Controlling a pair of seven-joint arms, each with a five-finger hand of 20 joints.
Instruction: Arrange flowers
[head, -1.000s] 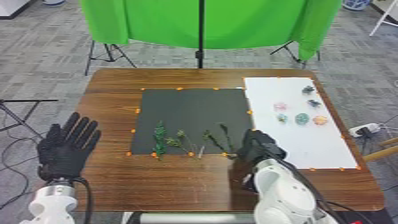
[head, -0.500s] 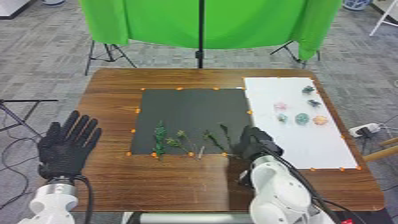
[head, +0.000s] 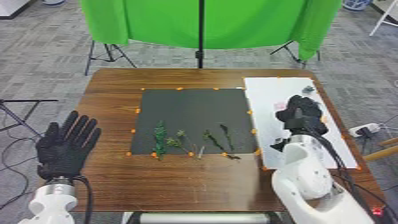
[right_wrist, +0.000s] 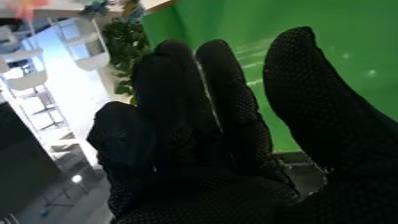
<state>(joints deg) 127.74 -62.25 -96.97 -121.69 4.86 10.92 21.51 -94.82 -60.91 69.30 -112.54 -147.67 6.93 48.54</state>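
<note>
Pink flower (head: 280, 106): lying near 10 o'clock from the right hand (head: 302, 114); liable to be brushed aside by a low sideways pass.
Peach flower (head: 324, 119): lying near 4 o'clock, partly covered; could be swept up with a neighbour in 1 closing, owing to tight spacing.
Dark blue flower (head: 308, 90): lying near 12 o'clock from the same hand; could skid towards the far edge if nudged by fingertips, being small and probably light.
Stems (head: 161, 139): 4 leafy, laid between 7 and 5 o'clock on the black mat (head: 191, 107); liable to be dragged out of line by a low return from 3 o'clock.
Right hand: over the white sheet (head: 271, 90), at 3 o'clock from the mat; pointing roughly to 12; loosely open, with fingers (right_wrist: 169, 80) slightly bent and thumb (right_wrist: 302, 85) well apart; holding nothing visible. Height above the sheet: impossible to tell.
Left hand (head: 64, 150): at the table's (head: 187, 182) 9 o'clock side; spread flat, pointing to 12, empty.
</note>
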